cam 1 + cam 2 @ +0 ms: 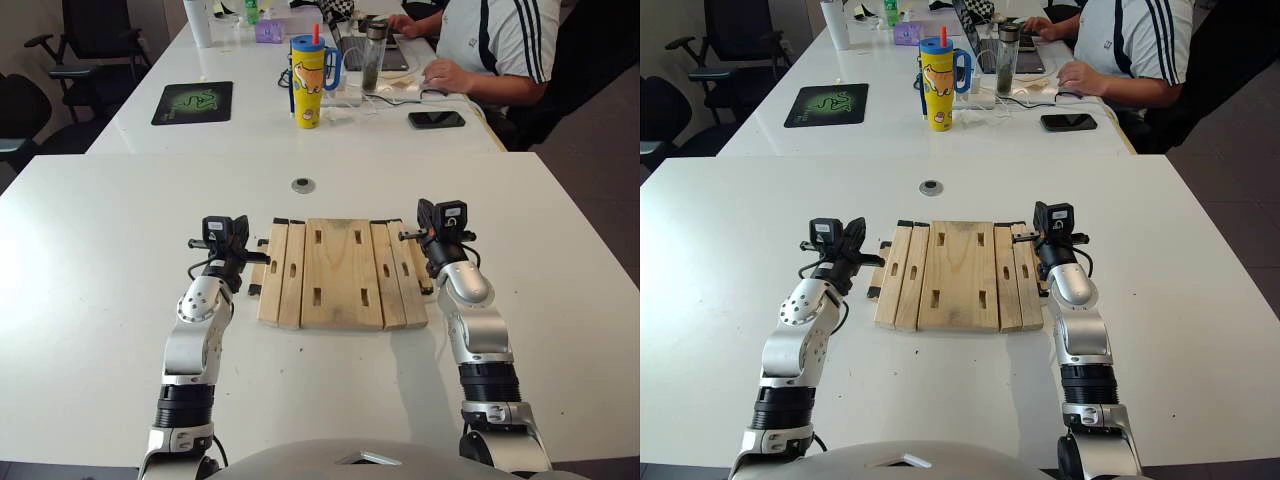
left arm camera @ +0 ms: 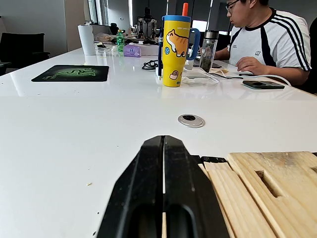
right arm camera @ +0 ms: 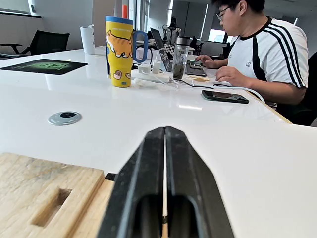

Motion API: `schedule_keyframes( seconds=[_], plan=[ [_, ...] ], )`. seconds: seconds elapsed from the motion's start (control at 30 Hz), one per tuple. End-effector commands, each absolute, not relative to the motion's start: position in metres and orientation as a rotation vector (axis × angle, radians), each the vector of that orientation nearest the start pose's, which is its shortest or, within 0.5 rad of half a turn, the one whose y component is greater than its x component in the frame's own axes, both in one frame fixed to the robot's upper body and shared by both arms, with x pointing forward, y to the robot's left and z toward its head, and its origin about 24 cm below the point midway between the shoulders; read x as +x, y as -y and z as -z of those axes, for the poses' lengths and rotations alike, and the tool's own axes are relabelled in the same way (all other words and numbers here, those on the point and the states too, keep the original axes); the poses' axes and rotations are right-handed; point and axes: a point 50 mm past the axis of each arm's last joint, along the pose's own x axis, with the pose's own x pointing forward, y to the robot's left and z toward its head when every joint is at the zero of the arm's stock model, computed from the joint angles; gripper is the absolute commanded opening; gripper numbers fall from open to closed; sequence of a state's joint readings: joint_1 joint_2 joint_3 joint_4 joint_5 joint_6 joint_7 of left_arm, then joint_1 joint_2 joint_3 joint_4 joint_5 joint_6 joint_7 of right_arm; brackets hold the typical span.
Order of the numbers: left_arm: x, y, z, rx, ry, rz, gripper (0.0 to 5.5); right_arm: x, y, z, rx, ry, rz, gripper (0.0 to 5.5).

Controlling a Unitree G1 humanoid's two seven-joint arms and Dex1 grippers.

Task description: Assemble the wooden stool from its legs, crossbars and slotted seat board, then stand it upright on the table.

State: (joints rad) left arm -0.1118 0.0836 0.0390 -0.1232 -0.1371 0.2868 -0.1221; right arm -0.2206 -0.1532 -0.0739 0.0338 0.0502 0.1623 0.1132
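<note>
Low over the white table (image 1: 110, 260), the left gripper (image 2: 163, 144) has its two fingers pressed flat together, tips pointing toward the far edge. It sits just beside the left edge of the wooden parts. The right gripper (image 3: 165, 134) is likewise closed finger to finger, just beside the far right corner of the same parts.

Between the two grippers the slotted seat board (image 1: 343, 270) lies flat, its four slots facing up. A pair of narrower slotted wooden pieces (image 1: 281, 272) lies flat against its left side, and another pair (image 1: 397, 265) lies against its right side. All five lie side by side in one row.

Farther off, a round metal grommet (image 1: 302, 185) is set in the tabletop. On the next table stand a yellow tumbler (image 1: 310, 85), a dark mouse pad (image 1: 193, 102) and a phone (image 1: 436, 119).
</note>
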Motion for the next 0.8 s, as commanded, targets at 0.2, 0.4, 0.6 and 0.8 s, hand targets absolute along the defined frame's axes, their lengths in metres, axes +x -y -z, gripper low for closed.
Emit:
schedule_keyframes(
  seconds=[0.2,0.4,0.6,0.8],
  plan=[
    [0.271,-0.155,-0.068,-0.045,-0.108,0.177,0.03,0.295,0.181,-0.08,-0.087,0.011,-0.065,0.0],
    [0.264,-0.158,-0.057,-0.063,-0.229,0.203,0.03,0.294,0.182,-0.079,-0.089,0.007,-0.059,0.0],
    [0.242,-0.173,-0.049,-0.13,-0.374,0.269,0.03,0.292,0.182,-0.075,-0.093,-0.001,-0.057,0.0],
    [0.229,-0.178,-0.046,-0.149,-0.428,0.352,0.03,0.291,0.185,-0.069,-0.103,-0.021,-0.053,0.0]
  ],
)
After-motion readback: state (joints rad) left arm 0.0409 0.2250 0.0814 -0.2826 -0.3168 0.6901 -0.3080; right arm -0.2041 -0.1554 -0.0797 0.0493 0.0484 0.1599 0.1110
